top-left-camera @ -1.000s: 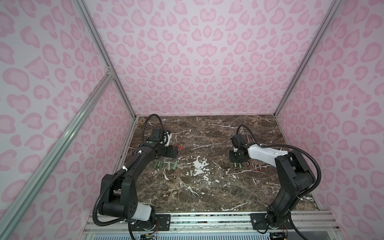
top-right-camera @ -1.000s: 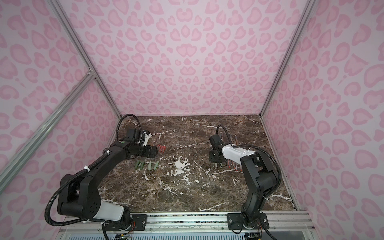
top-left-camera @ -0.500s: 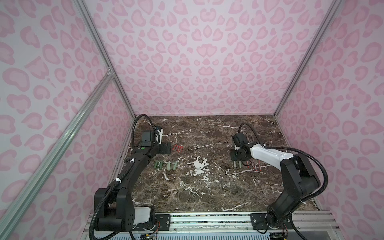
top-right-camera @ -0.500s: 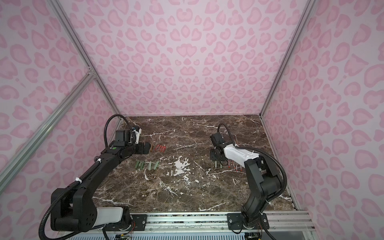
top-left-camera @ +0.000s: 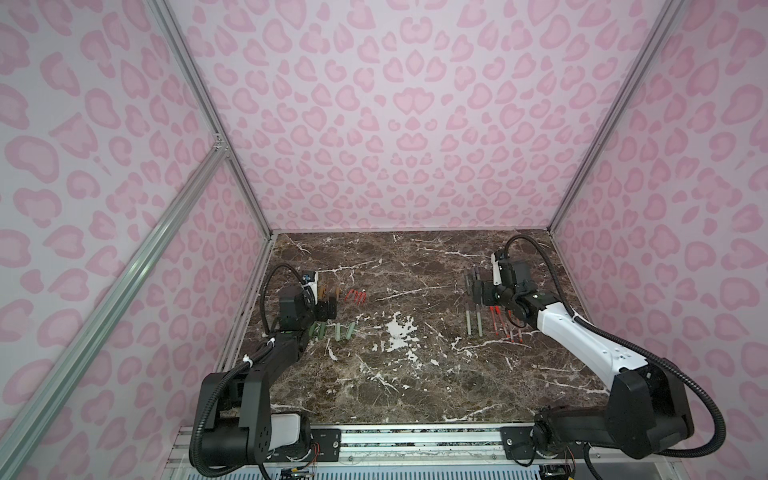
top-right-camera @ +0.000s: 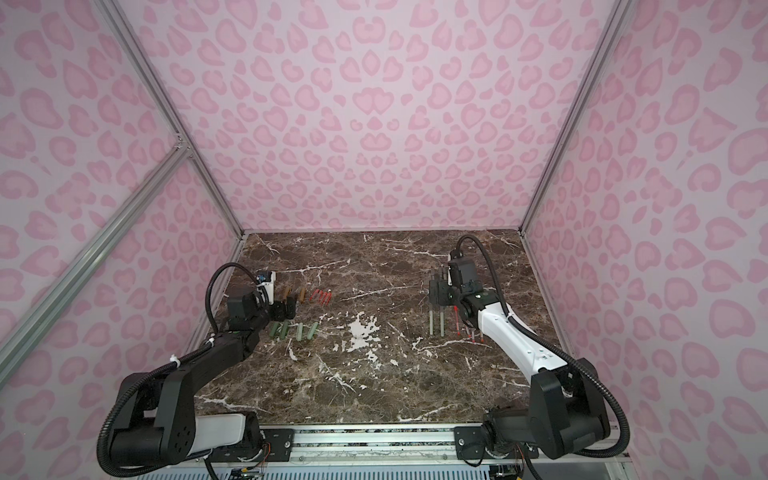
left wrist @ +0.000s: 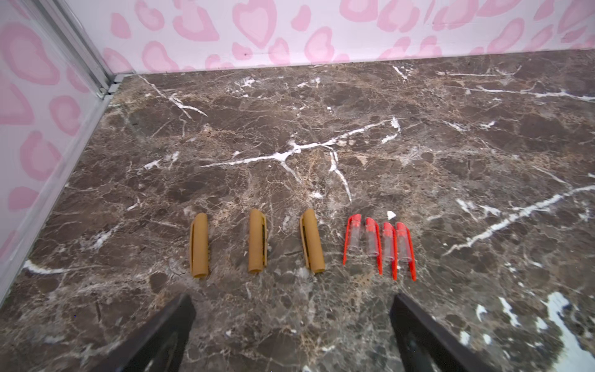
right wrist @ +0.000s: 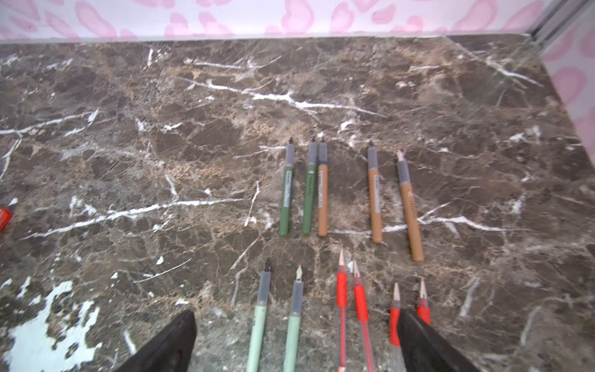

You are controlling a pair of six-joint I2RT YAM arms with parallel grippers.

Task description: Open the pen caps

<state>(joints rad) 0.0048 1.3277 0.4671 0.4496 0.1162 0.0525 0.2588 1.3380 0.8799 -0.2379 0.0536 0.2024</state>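
The pen caps lie loose in rows on the left of the marble floor: three tan caps (left wrist: 257, 241), several red caps (left wrist: 380, 246) and several sage green caps (top-left-camera: 332, 331). My left gripper (left wrist: 291, 302) is open and empty, just short of the tan row, hovering by the green caps in both top views (top-right-camera: 284, 309). On the right lie uncapped pen bodies: dark green (right wrist: 286, 193), tan (right wrist: 375, 193), pale green (right wrist: 262, 322) and red (right wrist: 343, 306). My right gripper (right wrist: 296, 319) is open over the pale green and red pens, holding nothing.
The left side wall with its metal frame post (left wrist: 96, 64) stands close to the tan caps. The back wall (right wrist: 289, 19) lies beyond the pen bodies. The right side wall (top-left-camera: 623, 291) runs near the right arm.
The right gripper has opened wide and shifted a little toward the back wall. The left gripper stayed open and drew back slightly to the left, off the cap rows.
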